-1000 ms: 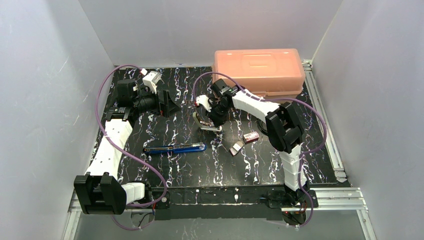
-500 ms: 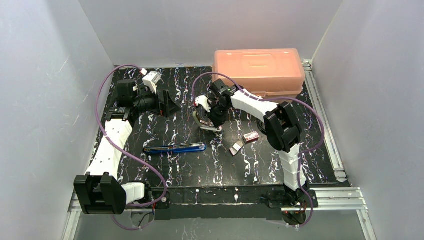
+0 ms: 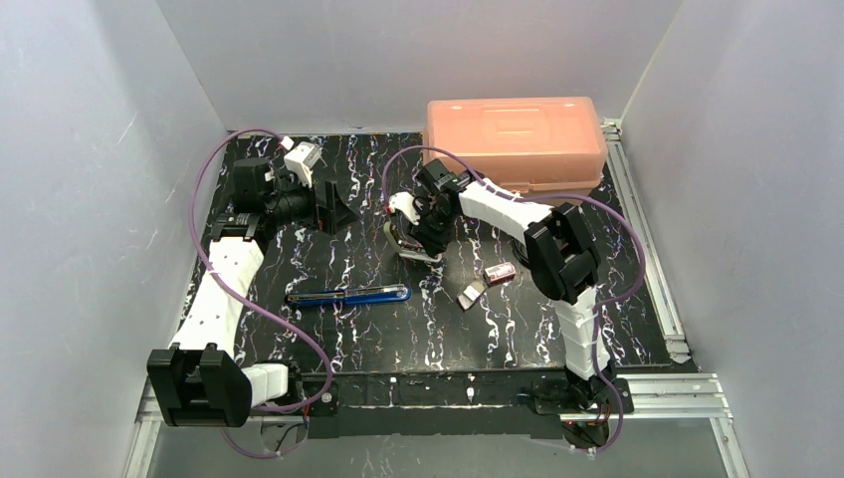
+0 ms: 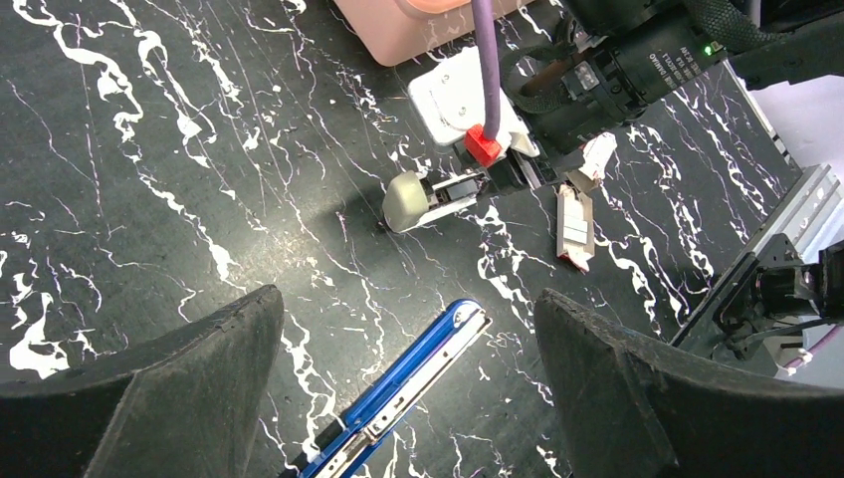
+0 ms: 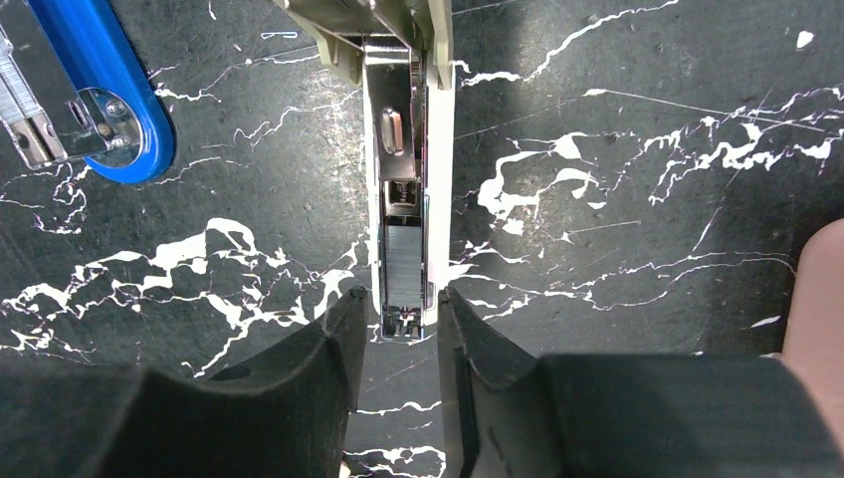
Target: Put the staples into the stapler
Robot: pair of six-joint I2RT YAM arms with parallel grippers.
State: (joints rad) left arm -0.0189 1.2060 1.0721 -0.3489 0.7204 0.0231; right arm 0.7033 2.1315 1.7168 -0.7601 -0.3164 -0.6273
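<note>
The right fingers (image 5: 318, 349) stand slightly parted astride the front end of the stapler (image 5: 398, 25), pinching nothing; the left fingers (image 4: 199, 368) gape wide and empty; a crooked lift-off could snag the open rail (image 5: 396, 139) and jolt the staples (image 5: 403, 261) askew, since nothing steadies the stapler; the staples, a short grey ribbed strip, lie flat in that rail, near the middle of the desk (image 5: 617, 249).

Shiny metal staples (image 5: 403, 264); matt beige plastic on the stapler (image 5: 443, 169).
</note>
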